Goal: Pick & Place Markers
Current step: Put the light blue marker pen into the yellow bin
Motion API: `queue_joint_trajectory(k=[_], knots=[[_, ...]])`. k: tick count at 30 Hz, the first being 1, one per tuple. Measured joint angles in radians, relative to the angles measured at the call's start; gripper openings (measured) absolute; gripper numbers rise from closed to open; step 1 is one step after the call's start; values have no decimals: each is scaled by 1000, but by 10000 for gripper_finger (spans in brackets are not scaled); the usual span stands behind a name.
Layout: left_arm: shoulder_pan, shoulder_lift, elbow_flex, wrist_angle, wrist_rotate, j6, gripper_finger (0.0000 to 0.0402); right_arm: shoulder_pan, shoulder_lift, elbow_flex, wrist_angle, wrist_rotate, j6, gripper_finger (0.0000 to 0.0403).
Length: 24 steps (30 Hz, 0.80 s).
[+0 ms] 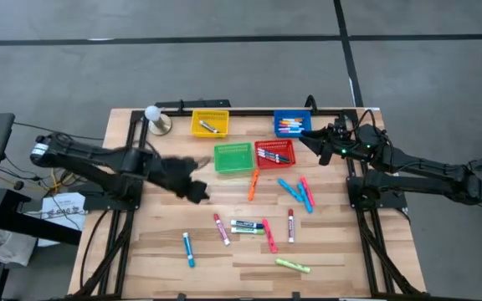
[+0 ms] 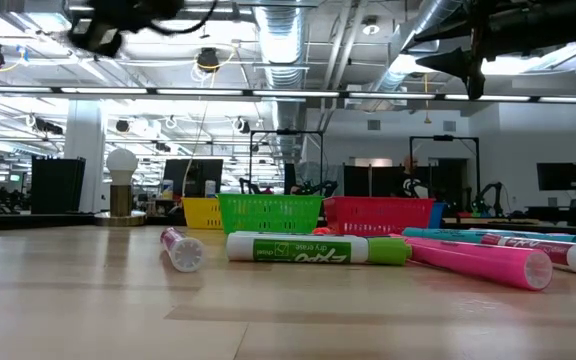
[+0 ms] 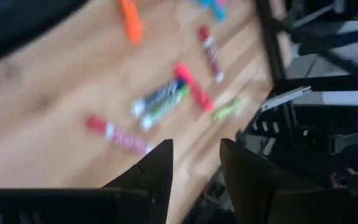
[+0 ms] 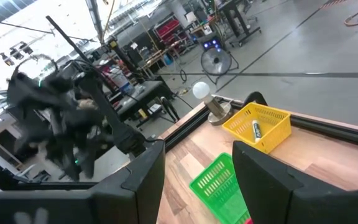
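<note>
Several markers lie flat on the wooden table: an orange one, blue ones, a pink one, a green-and-black pair, a red-and-white one and a yellow-green one. My left gripper hangs open above the table's left middle, tilted down toward these markers, with nothing between its fingers. My right gripper is held level and open above the red basket's far right corner; it is empty.
Four mesh baskets stand at the far side: a yellow one holding a marker, a blue one and a red one holding several, and a green one. A white bulb on a brass base stands at the far left corner. Black frame rails run along the table's sides.
</note>
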Motion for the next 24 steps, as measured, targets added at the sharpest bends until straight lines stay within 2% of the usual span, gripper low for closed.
queue_joint_trajectory(k=[8, 13, 18, 24], knots=[[-249, 1, -169, -2, 0, -546, 131, 0, 0, 0, -3, 0, 0, 181], [-383, 1, -249, 8, -28, -816, 131, 0, 0, 0, -3, 0, 0, 180], [-447, 25, -273, 37, -38, -936, 131, 0, 0, 0, -3, 0, 0, 183], [-453, 143, -273, 150, -42, -943, 131, 0, 0, 0, -4, 0, 0, 180]])
